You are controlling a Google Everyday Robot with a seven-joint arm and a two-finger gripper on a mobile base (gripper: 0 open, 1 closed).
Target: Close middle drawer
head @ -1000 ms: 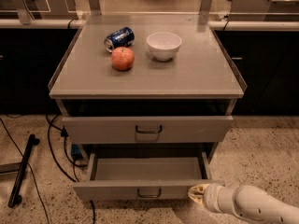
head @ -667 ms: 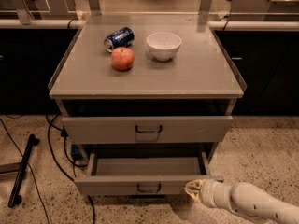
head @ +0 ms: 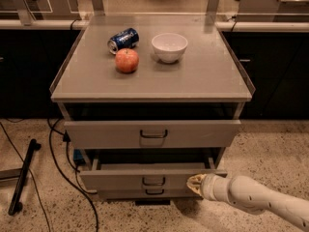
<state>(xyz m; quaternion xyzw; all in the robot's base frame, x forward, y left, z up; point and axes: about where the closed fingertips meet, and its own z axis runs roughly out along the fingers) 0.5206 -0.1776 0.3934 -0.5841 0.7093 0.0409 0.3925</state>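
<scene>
The middle drawer (head: 116, 179) is the second grey drawer of the cabinet. It has a low flat front and a small dark loop handle (head: 153, 181). It stands out only a little, with a thin strip of its tray showing. My gripper (head: 194, 181) is at the right end of the drawer's front, touching or nearly touching it. My white arm (head: 251, 197) reaches in from the lower right.
The taller top drawer (head: 106, 133) also stands slightly out above. The lowest drawer (head: 120, 193) sits just under the middle one. On the cabinet top (head: 207, 76) are a red apple (head: 127, 60), a blue can (head: 123, 39) and a white bowl (head: 169, 47). Cables (head: 63, 173) and a black pole (head: 23, 175) lie on the floor at left.
The middle drawer has slid well inward, so much less of its tray shows. My gripper has moved forward and left with the drawer's front.
</scene>
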